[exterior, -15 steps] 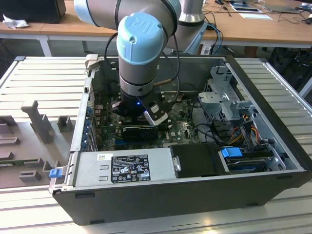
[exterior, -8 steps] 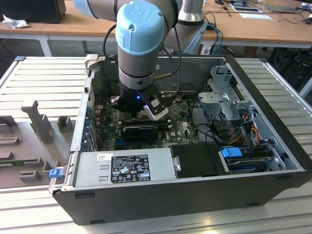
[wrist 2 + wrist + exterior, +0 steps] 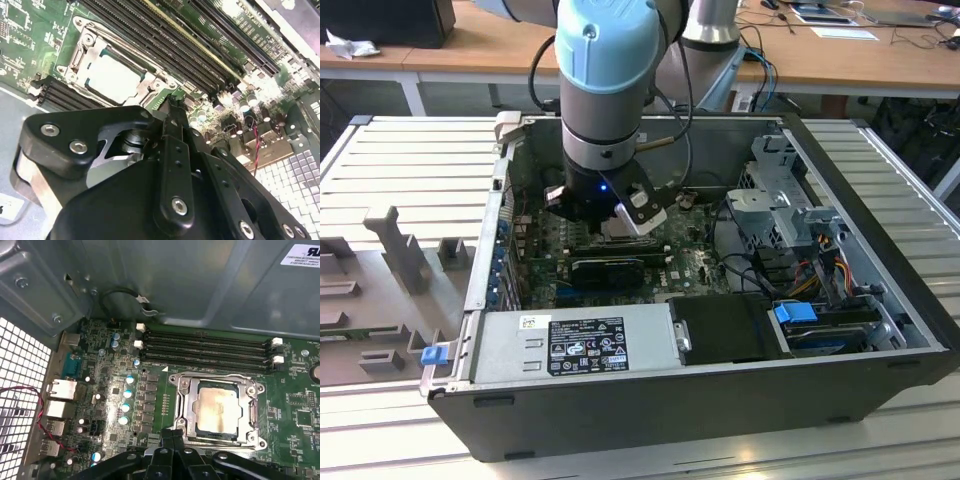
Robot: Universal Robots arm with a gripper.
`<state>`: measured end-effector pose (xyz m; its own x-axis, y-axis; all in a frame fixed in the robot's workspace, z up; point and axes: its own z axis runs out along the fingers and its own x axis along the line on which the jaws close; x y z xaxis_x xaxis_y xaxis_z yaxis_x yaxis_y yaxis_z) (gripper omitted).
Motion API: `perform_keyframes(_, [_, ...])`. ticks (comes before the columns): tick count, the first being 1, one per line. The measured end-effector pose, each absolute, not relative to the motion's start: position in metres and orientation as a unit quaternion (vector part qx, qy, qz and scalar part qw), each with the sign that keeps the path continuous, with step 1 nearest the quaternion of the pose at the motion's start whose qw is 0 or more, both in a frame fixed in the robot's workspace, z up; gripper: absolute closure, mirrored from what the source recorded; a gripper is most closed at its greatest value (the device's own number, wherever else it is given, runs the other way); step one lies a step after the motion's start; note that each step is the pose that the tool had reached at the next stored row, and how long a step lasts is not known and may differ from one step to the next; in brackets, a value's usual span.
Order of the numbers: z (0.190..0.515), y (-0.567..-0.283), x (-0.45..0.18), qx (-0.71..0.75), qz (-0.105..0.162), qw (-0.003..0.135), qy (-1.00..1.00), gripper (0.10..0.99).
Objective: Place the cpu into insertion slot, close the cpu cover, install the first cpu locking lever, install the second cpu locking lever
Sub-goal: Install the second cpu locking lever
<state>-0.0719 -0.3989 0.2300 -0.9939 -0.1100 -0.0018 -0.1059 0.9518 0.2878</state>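
Observation:
The cpu [image 3: 216, 410] [image 3: 111, 77], a pale silver square, lies flat in the insertion slot [image 3: 215, 434] on the green motherboard. The cpu cover [image 3: 220, 381] [image 3: 84, 50], a metal frame with a square window, lies down over it. Thin metal levers [image 3: 183, 405] run along the cover's sides; I cannot tell whether they are latched. My gripper [image 3: 172, 432] [image 3: 172, 107] [image 3: 617, 226] hovers just beside the socket edge. Its fingers are shut together with nothing between them. In the exterior view the arm reaches down into the open computer case [image 3: 880, 180].
Long black memory slots [image 3: 205, 347] run beside the socket. A perforated rear grille [image 3: 20, 370] and a red-black wire [image 3: 40, 405] are close. A grey power supply box [image 3: 575, 340], a black ribbed card [image 3: 608, 268] and a drive cage [image 3: 785, 200] crowd the case.

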Motion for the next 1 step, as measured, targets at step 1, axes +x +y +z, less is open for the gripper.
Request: perform_keyframes(1, [0.23, -0.3989, -0.0719, 0.055, -0.145, 0.007, -0.988, 0.98])
